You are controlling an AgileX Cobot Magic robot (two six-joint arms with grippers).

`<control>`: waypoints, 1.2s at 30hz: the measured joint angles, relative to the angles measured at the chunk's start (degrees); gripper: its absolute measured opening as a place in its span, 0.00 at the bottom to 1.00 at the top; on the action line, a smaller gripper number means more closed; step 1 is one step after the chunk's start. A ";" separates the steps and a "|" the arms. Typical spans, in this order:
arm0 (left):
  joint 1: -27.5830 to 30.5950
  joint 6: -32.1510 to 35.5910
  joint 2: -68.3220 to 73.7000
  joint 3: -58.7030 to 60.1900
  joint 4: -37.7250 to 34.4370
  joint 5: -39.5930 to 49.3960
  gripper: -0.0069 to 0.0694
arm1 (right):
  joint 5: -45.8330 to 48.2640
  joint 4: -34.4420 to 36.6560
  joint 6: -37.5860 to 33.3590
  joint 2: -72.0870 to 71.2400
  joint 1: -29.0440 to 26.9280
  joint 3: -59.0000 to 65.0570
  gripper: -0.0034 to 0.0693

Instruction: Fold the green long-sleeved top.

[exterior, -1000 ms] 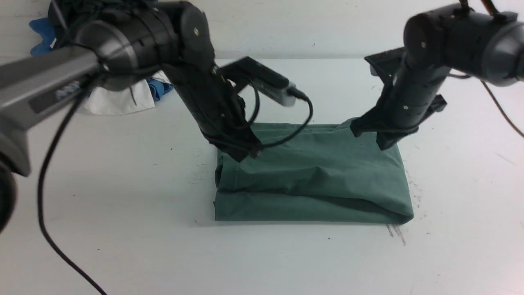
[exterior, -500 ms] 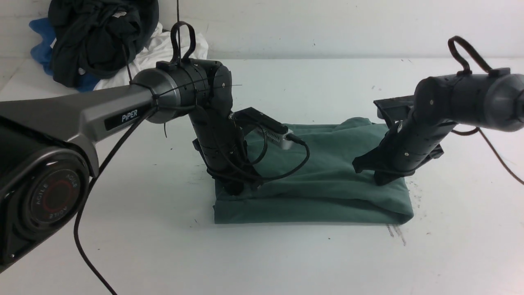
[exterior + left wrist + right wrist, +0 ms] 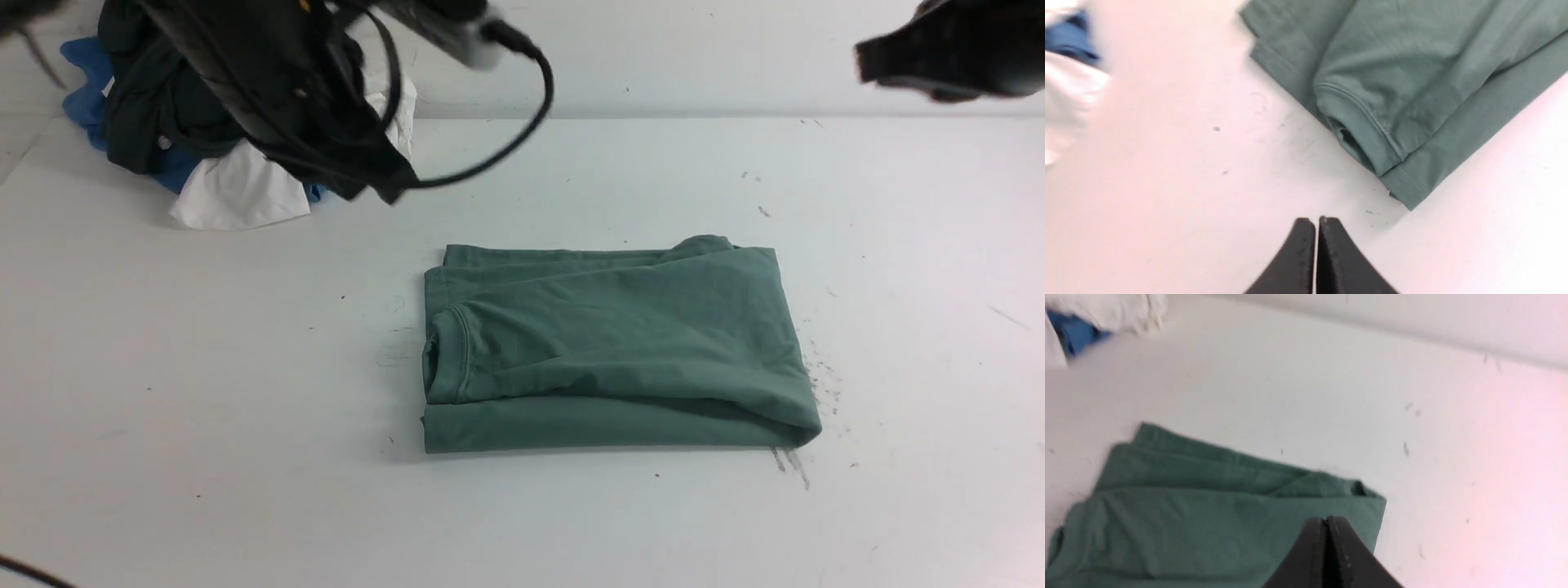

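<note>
Lying folded into a compact rectangle at the centre of the front view, the green top (image 3: 612, 343) rests flat on the white bench (image 3: 204, 392), slightly right of the middle. Its layers are stacked, with a ribbed cuff (image 3: 445, 359) showing at the left edge of the bundle and a rounded fold along the lower right corner. A small bump of cloth stands out at the upper right edge of the bundle.

Both arms are raised clear of the top. The left arm (image 3: 277, 90) fills the upper left of the front view, blurred, with a black cable (image 3: 506, 147) looping beneath it. The right arm (image 3: 947, 57) appears only as a dark blurred shape at the upper right corner.

In the left wrist view the left gripper (image 3: 1316, 222) shows its jaws pressed together with nothing between them, above bare bench just beside the cuffed corner of the top (image 3: 1412, 90). In the right wrist view the right gripper (image 3: 1327, 522) likewise has its jaws pressed together and empty, above the corner of the top (image 3: 1208, 514).

A heap of other clothes (image 3: 204, 163), black, white and blue, lies at the upper left of the front view, well apart from the top.
</note>
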 joint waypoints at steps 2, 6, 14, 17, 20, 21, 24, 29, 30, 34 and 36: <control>0.00 -0.54 -5.31 0.00 0.00 0.27 0.08 | 0.00 -0.05 -0.05 -5.66 0.00 1.45 0.03; 0.00 -0.97 -13.58 2.53 -0.05 0.65 0.08 | -1.69 0.15 -0.22 -16.09 0.00 7.27 0.03; 0.00 -1.80 -32.82 25.10 -3.37 -2.50 0.08 | -7.67 2.43 -0.22 -38.16 0.00 23.50 0.03; 0.00 -1.86 -39.42 33.57 -3.99 -6.04 0.08 | -8.46 2.48 -0.22 -42.89 0.00 26.50 0.03; 0.00 -3.04 -49.66 45.88 -4.36 -10.64 0.08 | -9.67 2.66 -0.22 -49.52 0.00 29.49 0.03; 0.00 -3.70 -52.51 49.05 -4.36 -11.73 0.08 | -9.81 2.66 -0.22 -50.88 0.00 30.06 0.03; 0.00 -6.17 -60.49 57.05 -4.41 -14.01 0.08 | -9.81 2.91 -0.22 -53.99 0.00 31.43 0.03; 0.00 -8.77 -71.08 64.82 -4.93 -15.87 0.08 | -9.87 3.20 -0.22 -56.50 0.00 33.06 0.03; 0.00 -9.19 -75.67 67.38 -5.06 -17.06 0.08 | -9.87 3.26 -0.22 -56.89 0.00 33.57 0.03; 0.00 -9.46 -83.14 71.55 -5.17 -20.14 0.08 | -9.87 3.26 -0.22 -56.93 0.00 33.96 0.03; 0.00 -9.46 -86.14 72.22 -5.17 -20.41 0.08 | -9.87 3.27 -0.22 -56.93 0.00 33.98 0.03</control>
